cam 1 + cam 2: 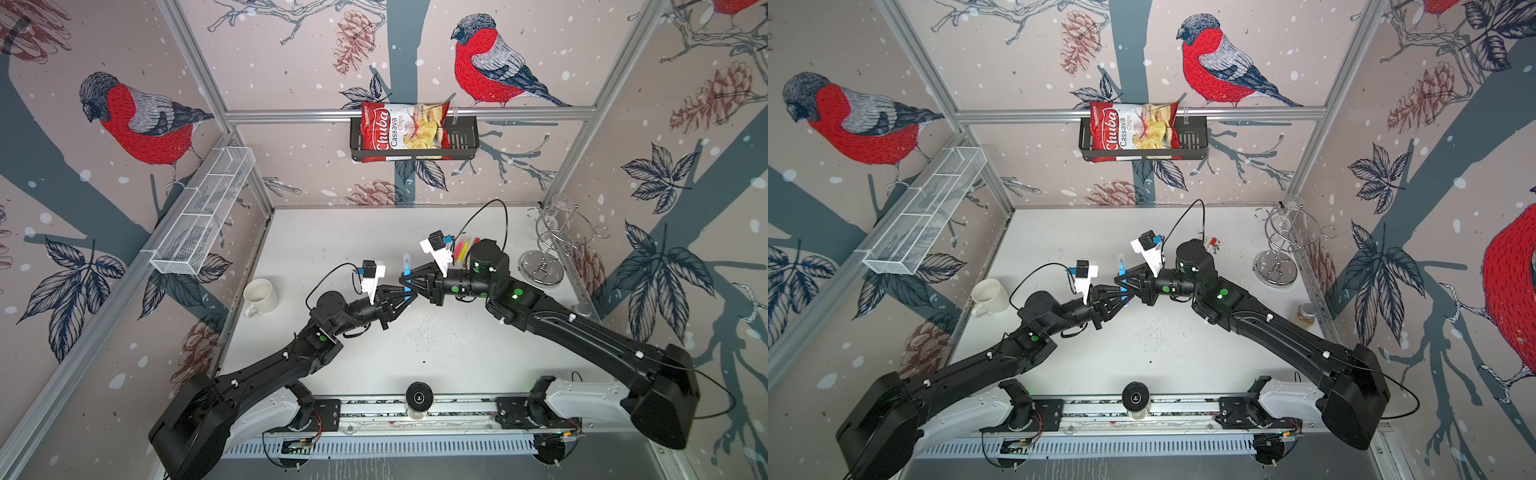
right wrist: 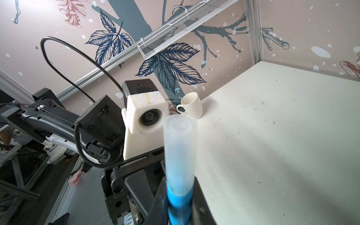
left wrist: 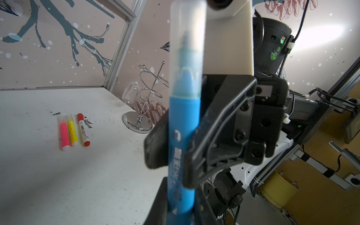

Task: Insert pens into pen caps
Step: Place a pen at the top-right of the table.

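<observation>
1. The white table [image 1: 332, 249] carries everything; dark specks dot its middle.
2. The left arm [image 1: 270, 365] and right arm [image 1: 582, 332] reach in from the near edge and meet over the table's centre.
3. A wire basket [image 1: 203, 216] hangs on the left wall.
4. A black shelf [image 1: 461, 141] on the back wall holds a chips bag [image 1: 401, 131].
5. A chrome rack [image 1: 548, 249] stands in the far right corner.
6. A white mug [image 1: 259, 297] sits upright by the left wall, well apart from the pens.
7. The left gripper [image 1: 409, 296] is clamped on the lower body of the blue pen [image 3: 181, 120].
8. The right gripper [image 3: 175, 152] is clamped on the same pen higher up, just below the cap, its fingertips almost touching the left gripper's.
9. The blue pen is held off the table between both grippers, cap end pointing toward the back wall in both top views.
10. The pink pen [image 3: 64, 134], yellow pen [image 3: 72, 132] and white pen [image 3: 83, 130] lie side by side on the table near the rack's base, touching or nearly so.
11. The cap [image 3: 187, 39], translucent whitish, sits over the blue pen's tip, its rim down against the blue body.
12. Whitish caps [image 3: 62, 119] cover the pink and yellow pens' far ends; a red cap [image 3: 79, 117] covers the white pen's.
</observation>
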`<state>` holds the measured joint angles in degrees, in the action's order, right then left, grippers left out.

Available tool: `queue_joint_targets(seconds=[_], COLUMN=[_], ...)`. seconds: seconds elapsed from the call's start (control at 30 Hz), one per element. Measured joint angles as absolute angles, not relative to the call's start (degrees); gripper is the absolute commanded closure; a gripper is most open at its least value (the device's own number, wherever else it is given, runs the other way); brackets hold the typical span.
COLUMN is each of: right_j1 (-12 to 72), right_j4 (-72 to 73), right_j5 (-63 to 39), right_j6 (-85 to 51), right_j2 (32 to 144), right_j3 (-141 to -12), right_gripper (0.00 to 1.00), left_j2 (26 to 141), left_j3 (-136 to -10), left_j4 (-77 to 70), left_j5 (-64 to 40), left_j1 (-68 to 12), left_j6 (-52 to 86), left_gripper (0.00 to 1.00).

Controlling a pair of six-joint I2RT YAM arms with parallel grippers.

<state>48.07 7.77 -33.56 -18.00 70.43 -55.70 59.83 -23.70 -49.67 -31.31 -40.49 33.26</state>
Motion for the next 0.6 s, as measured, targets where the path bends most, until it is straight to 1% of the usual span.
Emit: queue_joint_targets(seconds=[0.07,0.27,0.4,0.6], right_j1=[48.1,48.1,47.9,45.1], right_j4=[6.7,4.1,3.3,0.9], right_j5=[-33.1,-30.8,-30.3,-26.1], right_j6=[-18.0,-18.3,-18.2,-20.1], right_j2=[70.6,71.0,71.0,71.4], right_j3=[-56.3,-57.7,-57.7,-59.0], right_gripper=[1.00,1.00,1.00,1.00], left_j2=[59.8,59.2,58.7,57.5], left_j3=[-23.9,-24.1,-24.1,-24.1], left_j4=[-49.1,-47.3,-46.2,-44.7], left_j5=[-31.2,-29.8,-29.3,-27.0], left_j1=[-40.5,-40.5,-40.5,-40.6], left_j6=[33.1,31.7,31.4,30.8], left_gripper=[0.80,0.67,0.63,0.62])
